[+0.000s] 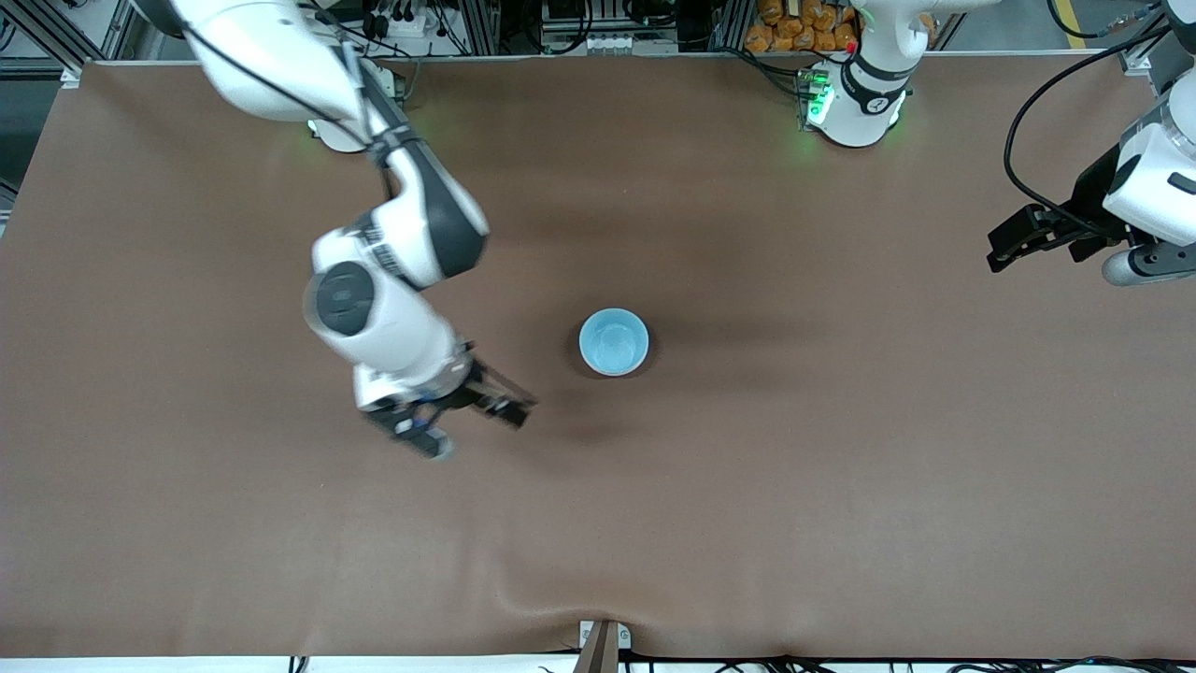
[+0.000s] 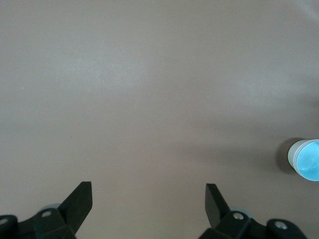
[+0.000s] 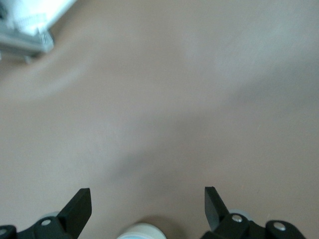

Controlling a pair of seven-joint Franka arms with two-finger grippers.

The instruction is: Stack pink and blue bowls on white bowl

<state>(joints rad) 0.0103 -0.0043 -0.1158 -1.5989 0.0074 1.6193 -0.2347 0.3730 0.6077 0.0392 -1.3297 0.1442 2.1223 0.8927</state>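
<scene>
The light blue bowl (image 1: 613, 342) stands upright near the middle of the table. It also shows in the left wrist view (image 2: 308, 159), blue inside with a pale outer wall. Its rim shows at the edge of the right wrist view (image 3: 142, 232). The pink bowl and the white bowl do not show apart from it. My right gripper (image 1: 470, 425) is open and empty over bare table, beside the bowl toward the right arm's end. My left gripper (image 1: 1014, 245) is open and empty, waiting over the left arm's end of the table.
The brown table cover (image 1: 747, 486) has a wrinkle at its near edge (image 1: 523, 598). A clamp (image 1: 603, 645) sits at the middle of the near edge. The arm bases (image 1: 855, 103) stand along the edge farthest from the front camera.
</scene>
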